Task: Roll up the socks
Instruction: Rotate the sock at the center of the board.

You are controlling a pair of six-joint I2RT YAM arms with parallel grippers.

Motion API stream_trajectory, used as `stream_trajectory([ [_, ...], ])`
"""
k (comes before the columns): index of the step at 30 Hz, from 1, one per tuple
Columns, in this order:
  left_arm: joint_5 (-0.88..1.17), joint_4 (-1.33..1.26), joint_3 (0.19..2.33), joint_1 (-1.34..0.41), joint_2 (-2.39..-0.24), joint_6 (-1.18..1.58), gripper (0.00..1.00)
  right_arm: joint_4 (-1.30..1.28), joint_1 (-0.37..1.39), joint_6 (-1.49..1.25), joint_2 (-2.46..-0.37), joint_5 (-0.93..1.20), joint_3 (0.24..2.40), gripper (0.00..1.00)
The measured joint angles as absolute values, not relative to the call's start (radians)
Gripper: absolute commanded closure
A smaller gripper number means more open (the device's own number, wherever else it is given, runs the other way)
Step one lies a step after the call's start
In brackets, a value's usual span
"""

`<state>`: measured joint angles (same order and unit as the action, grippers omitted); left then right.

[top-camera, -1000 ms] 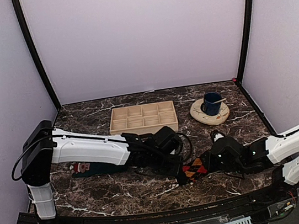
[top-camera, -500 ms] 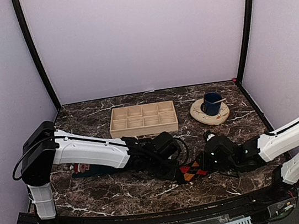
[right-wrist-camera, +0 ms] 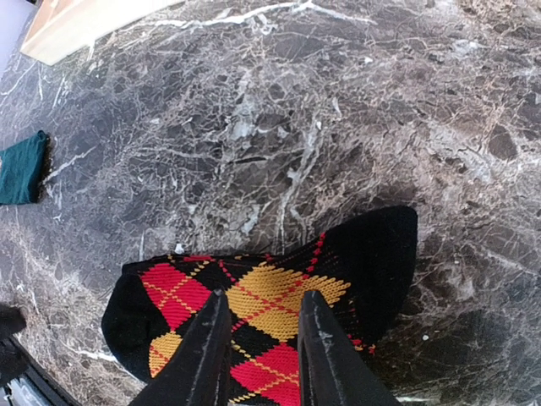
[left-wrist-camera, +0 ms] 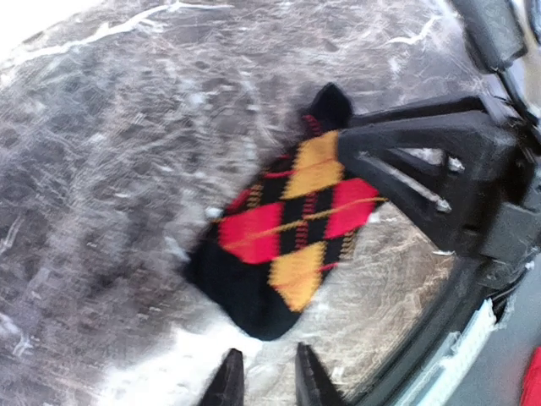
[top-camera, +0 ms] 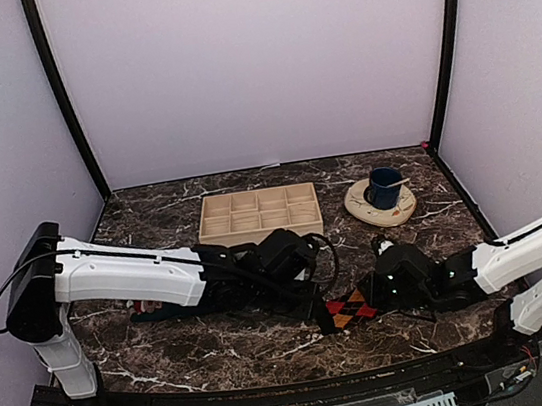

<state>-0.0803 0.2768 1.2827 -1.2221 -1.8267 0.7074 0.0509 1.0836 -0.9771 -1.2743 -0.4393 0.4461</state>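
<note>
On the dark marble surface (top-camera: pixel 222 356) rolling is not yet starting: the black fabric sock with orange-red diamonds (top-camera: pixel 349 308) is lying flat under the narrow right gripper (right-wrist-camera: pixel 264 296), its grip unclear, the narrow, empty left gripper (left-wrist-camera: pixel 265 351) hovering beside, the dark teal fabric sock (right-wrist-camera: pixel 21 167) waiting apart.

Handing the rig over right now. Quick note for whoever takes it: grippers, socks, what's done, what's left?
Left gripper: jaws slightly apart, empty, tips just short of the argyle sock.
Right gripper: fingers narrowly parted directly over the same sock; cannot tell whether they pinch it.
Argyle sock: front centre of the table, between both grippers, lying flat and short, perhaps folded.
Teal sock: off to the left, apart from the argyle one, mostly hidden in the top view.
Done: no finished roll visible.
Left: roll the argyle sock and bring in the teal one.
</note>
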Motion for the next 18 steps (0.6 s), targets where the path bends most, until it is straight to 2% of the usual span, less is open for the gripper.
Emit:
stream_trajectory([
  [2, -0.068, 0.258, 1.283, -1.237, -1.825, 0.684, 0.94, 0.050, 1.084, -0.978, -1.264, -0.446, 0.444, 0.84],
  [5, -0.042, 0.250, 1.287, -1.249, -1.837, 0.661, 1.00, 0.045, 1.083, -0.979, -1.260, -0.451, 0.437, 0.88],
  [18, 0.072, 0.268, 1.423, -1.246, -2.022, 0.607, 1.00, 0.038, 1.042, -0.967, -1.299, -0.440, 0.427, 0.94],
])
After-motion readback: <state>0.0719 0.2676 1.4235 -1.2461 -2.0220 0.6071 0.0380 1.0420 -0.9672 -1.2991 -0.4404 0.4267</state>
